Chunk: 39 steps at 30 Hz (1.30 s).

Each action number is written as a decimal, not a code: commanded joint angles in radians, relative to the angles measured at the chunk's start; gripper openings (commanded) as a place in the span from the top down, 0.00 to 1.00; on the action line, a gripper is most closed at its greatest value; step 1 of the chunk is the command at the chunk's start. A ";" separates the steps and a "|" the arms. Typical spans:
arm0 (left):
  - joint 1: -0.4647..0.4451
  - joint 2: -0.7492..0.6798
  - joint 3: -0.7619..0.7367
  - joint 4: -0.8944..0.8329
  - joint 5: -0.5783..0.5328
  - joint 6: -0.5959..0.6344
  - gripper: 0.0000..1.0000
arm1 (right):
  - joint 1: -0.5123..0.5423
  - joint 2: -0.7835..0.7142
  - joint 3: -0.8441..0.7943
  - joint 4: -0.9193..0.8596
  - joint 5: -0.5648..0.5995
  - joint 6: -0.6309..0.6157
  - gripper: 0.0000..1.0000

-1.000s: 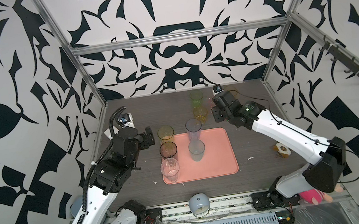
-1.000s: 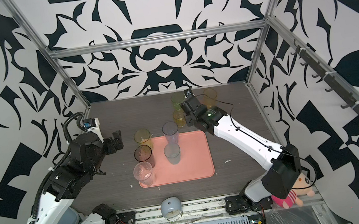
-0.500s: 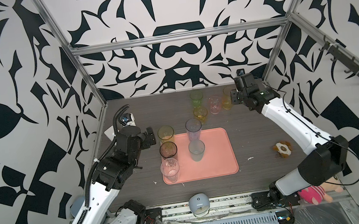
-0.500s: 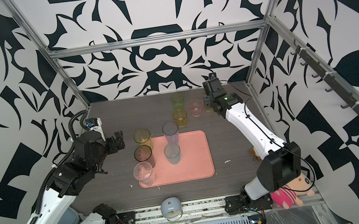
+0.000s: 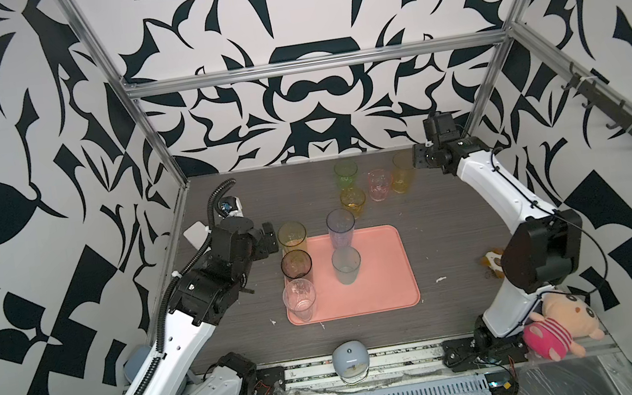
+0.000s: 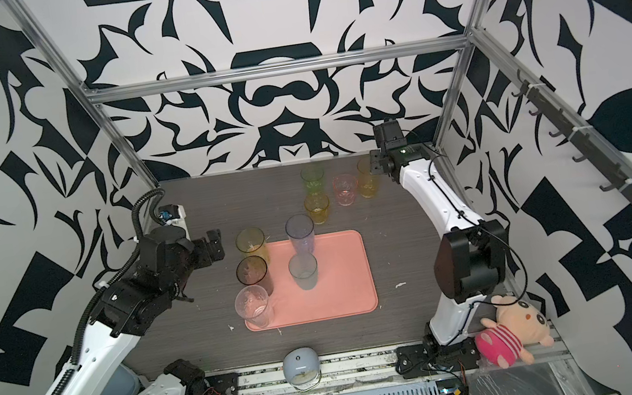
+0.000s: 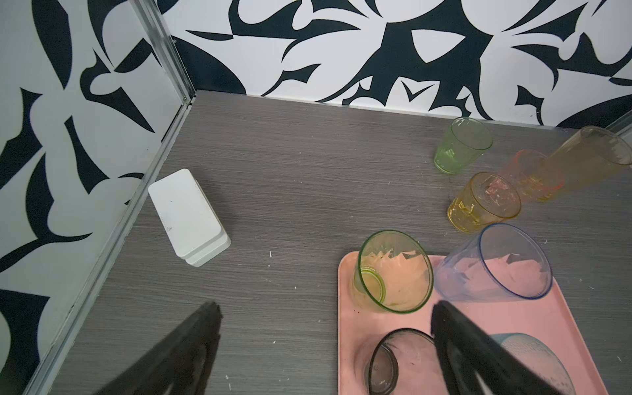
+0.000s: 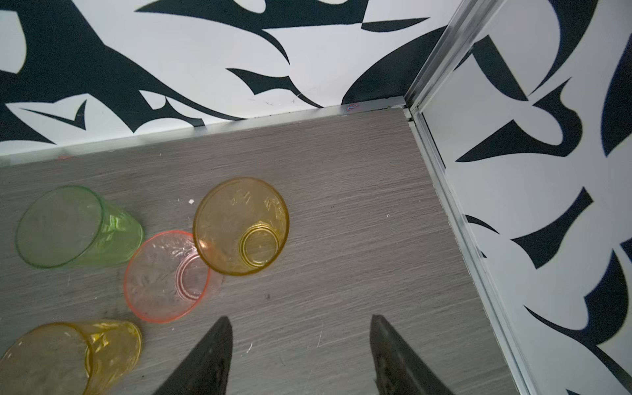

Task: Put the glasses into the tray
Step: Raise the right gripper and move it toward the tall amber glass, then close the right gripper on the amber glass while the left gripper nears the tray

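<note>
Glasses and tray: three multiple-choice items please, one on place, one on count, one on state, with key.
1. Where does the pink glass stand relative to the tray?
A) on it
B) on the table behind it
C) in front of it

2. How many glasses stand off the tray?
A) two
B) seven
C) four

3. What state is the right gripper in?
A) open, empty
B) shut on the pink glass
C) shut on the tray rim

Key:
1 B, it stands on bare table at the back.
2 C, the green glass, the short amber glass, the pink glass and the tall amber glass all stand behind the tray.
3 A, its wrist view shows the fingers apart with only table between them.
</note>
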 commanded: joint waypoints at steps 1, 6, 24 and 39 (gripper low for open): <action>0.004 0.009 0.036 0.015 0.019 -0.021 0.01 | -0.018 0.027 0.076 -0.015 -0.047 0.037 0.32; 0.004 0.036 0.055 0.016 0.078 -0.024 0.01 | -0.037 0.100 0.142 -0.045 -0.108 0.065 0.32; 0.004 0.107 0.067 0.059 0.229 -0.033 0.01 | -0.071 0.281 0.267 -0.102 -0.179 0.129 0.40; 0.004 0.135 0.074 0.062 0.234 -0.032 0.01 | -0.078 0.341 0.292 -0.105 -0.191 0.133 0.46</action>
